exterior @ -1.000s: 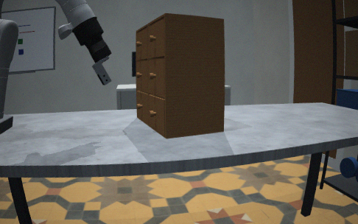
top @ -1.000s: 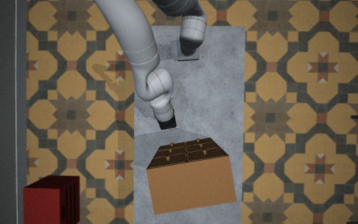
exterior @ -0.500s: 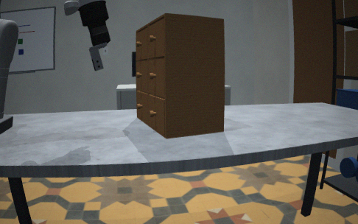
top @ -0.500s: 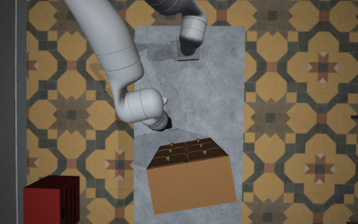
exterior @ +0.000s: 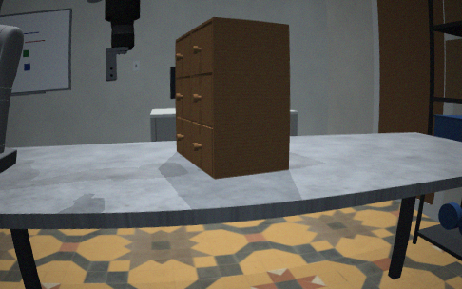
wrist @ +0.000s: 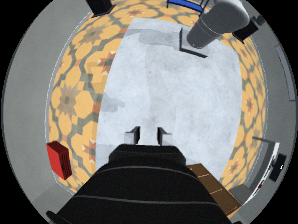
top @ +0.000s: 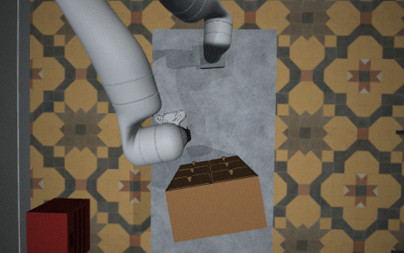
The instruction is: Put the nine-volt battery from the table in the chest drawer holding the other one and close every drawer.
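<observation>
Brown chest (top: 216, 210) (exterior: 251, 100) (wrist: 216, 190), mottled grey tabletop (top: 241, 100) (exterior: 119, 190) (wrist: 175, 90), floor (top: 307, 175) (exterior: 295, 238) (wrist: 75, 80) patterned in ochre, grey and rust.

wood-grained matt chest (top: 217, 210) (exterior: 251, 100) (wrist: 216, 186), mottled grey tabletop (top: 245, 104) (exterior: 333, 162) (wrist: 195, 95)

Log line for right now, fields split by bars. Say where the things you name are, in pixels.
gripper (exterior: 111, 75) (wrist: 148, 132): open, nothing held | chest (top: 217, 210) (exterior: 251, 100) (wrist: 212, 186): drawers pushed in | battery: not seen

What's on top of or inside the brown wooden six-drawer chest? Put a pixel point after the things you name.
Nothing visible on top of the brown wooden six-drawer chest (top: 216, 210) (exterior: 251, 100) (wrist: 216, 187). Contents can't be seen: its drawers look closed.
</observation>
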Available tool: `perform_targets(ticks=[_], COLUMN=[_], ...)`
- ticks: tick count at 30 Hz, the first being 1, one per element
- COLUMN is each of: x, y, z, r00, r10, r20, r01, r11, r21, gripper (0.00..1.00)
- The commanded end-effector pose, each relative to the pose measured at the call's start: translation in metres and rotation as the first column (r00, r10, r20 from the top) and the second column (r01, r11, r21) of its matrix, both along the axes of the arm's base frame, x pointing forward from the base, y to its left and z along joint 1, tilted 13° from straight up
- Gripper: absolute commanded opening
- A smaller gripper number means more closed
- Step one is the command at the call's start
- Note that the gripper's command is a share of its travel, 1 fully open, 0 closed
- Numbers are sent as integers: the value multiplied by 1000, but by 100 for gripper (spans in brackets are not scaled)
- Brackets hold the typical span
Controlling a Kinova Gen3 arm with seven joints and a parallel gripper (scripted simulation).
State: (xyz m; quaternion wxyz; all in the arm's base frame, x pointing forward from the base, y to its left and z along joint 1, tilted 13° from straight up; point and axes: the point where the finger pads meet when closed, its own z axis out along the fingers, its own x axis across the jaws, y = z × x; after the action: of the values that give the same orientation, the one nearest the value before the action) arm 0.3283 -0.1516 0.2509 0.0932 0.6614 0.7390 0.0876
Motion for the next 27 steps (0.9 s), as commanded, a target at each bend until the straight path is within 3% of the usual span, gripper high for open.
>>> perform_targets(ticks=[1, 27], x=[4, 2], y=[5, 4], z=[4, 6], r00=[1000, 1000], r10=[16, 15], r20=[-10, -28], r01=[-16, -15], r11=[1000, 1000], r21=[-5, -8], gripper=[67, 67])
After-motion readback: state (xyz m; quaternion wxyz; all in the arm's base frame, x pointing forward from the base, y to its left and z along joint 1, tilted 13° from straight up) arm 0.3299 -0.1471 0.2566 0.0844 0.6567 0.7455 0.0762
